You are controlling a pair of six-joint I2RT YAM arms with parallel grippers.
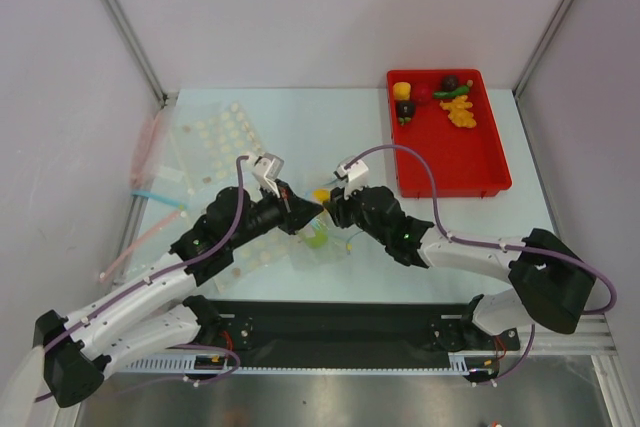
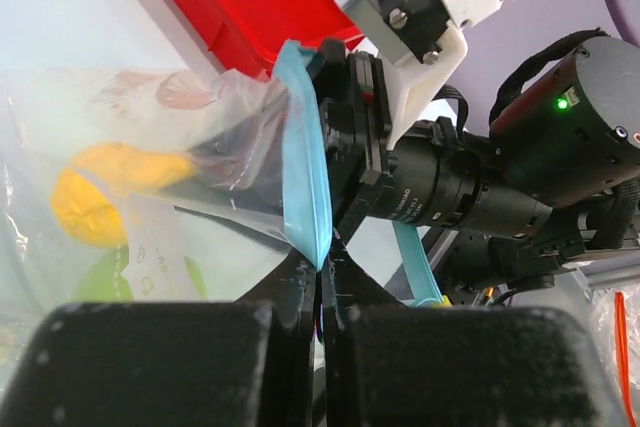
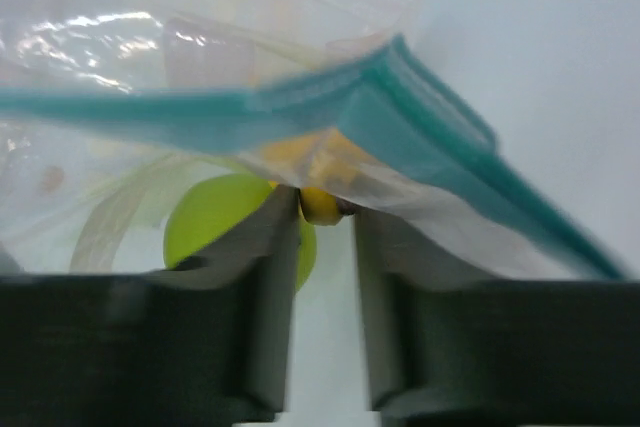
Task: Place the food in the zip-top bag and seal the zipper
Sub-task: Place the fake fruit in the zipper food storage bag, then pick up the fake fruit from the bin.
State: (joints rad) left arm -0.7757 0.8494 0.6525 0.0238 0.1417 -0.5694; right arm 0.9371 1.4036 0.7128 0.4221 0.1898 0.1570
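Filling looks underway. The left pincer [image 2: 322,272] is clamped on the zipper [image 2: 305,177] of the bag [image 1: 318,242], which is held up above the table [image 1: 300,127] left of the red tray [image 1: 455,162]. The right pincer [image 3: 325,217] is narrowly parted, and I cannot tell whether it grips film. The next move calls for getting the yellow piece fully into the bag. The arms hide the bag's mouth from above.

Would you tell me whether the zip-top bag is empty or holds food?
Holds food: a yellow piece and a green piece show through the clear zip-top bag.

Left fingers [image 2: 160,367] pinched, right fingers [image 3: 250,317] parted
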